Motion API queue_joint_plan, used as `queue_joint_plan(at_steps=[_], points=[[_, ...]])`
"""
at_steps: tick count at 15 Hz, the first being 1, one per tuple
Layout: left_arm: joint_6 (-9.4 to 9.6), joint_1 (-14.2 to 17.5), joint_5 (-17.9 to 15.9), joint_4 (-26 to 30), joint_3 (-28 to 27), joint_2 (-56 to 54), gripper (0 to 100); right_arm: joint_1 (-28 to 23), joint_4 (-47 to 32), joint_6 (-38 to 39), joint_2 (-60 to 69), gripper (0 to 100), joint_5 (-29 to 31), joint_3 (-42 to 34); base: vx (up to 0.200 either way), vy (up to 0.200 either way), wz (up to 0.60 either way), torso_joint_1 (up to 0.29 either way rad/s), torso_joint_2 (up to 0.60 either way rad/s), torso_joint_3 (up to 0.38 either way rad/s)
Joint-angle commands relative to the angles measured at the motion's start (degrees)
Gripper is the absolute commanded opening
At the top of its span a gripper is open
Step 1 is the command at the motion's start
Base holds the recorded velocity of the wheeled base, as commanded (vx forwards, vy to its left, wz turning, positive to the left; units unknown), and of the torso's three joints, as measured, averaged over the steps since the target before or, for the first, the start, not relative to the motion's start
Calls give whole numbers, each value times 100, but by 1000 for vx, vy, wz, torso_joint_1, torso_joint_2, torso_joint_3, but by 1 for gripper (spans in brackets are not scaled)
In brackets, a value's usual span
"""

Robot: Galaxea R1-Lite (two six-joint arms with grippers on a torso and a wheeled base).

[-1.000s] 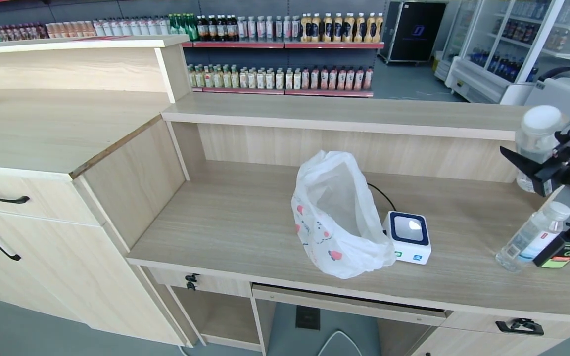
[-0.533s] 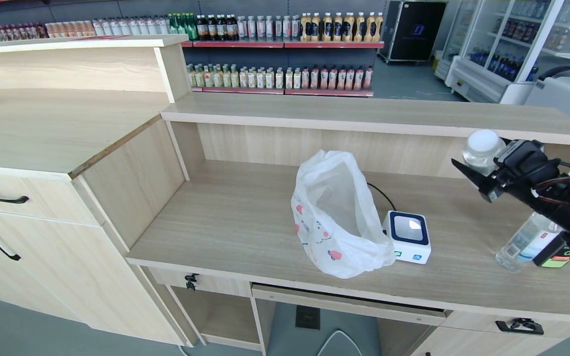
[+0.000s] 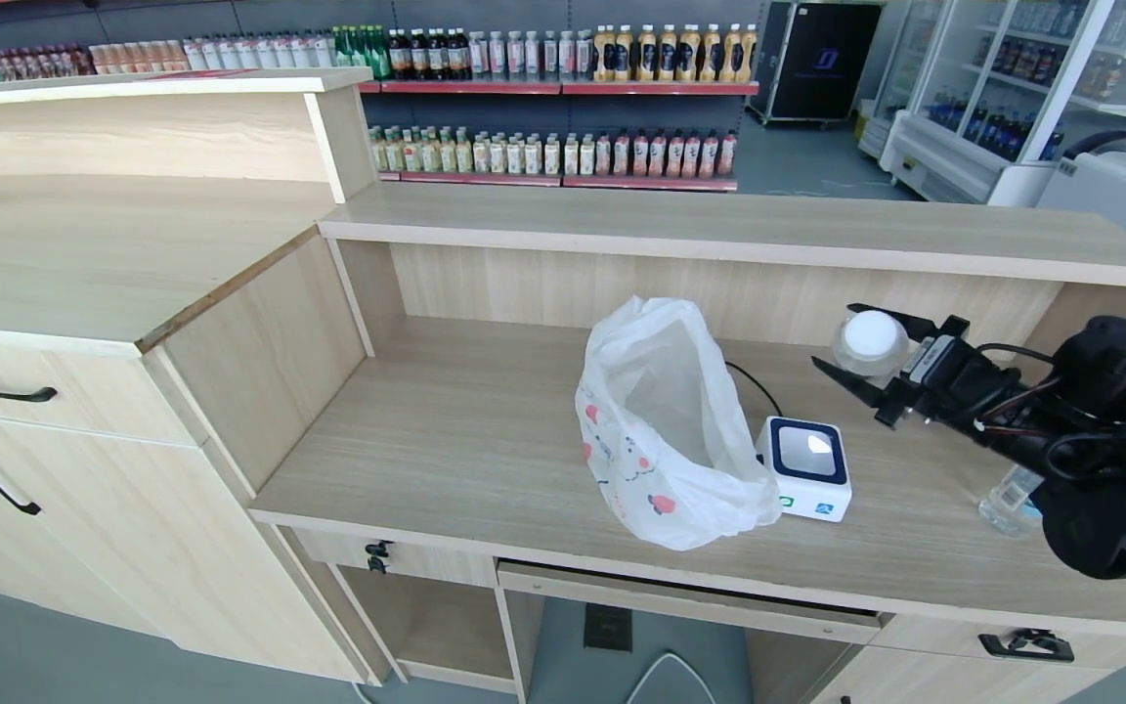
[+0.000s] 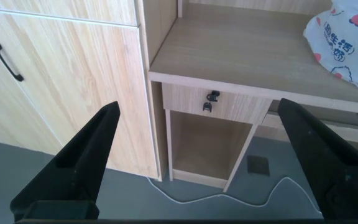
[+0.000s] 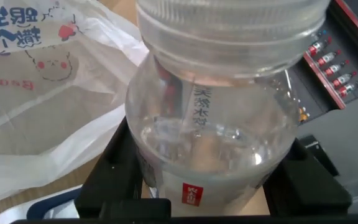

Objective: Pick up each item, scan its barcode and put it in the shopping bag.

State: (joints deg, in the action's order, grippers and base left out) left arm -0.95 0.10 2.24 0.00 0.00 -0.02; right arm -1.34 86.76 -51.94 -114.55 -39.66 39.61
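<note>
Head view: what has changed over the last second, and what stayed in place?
The right gripper, shut on the clear plastic water bottle with a white cap, carried it leftward and lower, from the light wooden counter's right end toward the white square barcode scanner. The white printed plastic shopping bag, the scanner and the other clear bottle on the counter stayed put.

Surface: light wood checkout desk [image 3: 485,430]
Middle: white printed shopping bag [image 3: 666,430], standing open
Beside it: barcode scanner [image 3: 807,467], touching the bag's right side
Right end: clear bottle [image 3: 1008,499], mostly hidden
</note>
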Motion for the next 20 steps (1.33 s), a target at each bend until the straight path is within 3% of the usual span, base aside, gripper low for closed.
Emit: queue_joint_plan(at_steps=[1, 20], points=[[-2, -1, 4, 0, 0, 2, 100, -33, 78, -44, -243, 0, -121, 21, 0, 0, 0, 0, 0, 0], [-2, -1, 4, 0, 0, 2, 100, 20, 324, -105, -1394, 0, -693, 1031, 0, 0, 0, 0, 0, 0]])
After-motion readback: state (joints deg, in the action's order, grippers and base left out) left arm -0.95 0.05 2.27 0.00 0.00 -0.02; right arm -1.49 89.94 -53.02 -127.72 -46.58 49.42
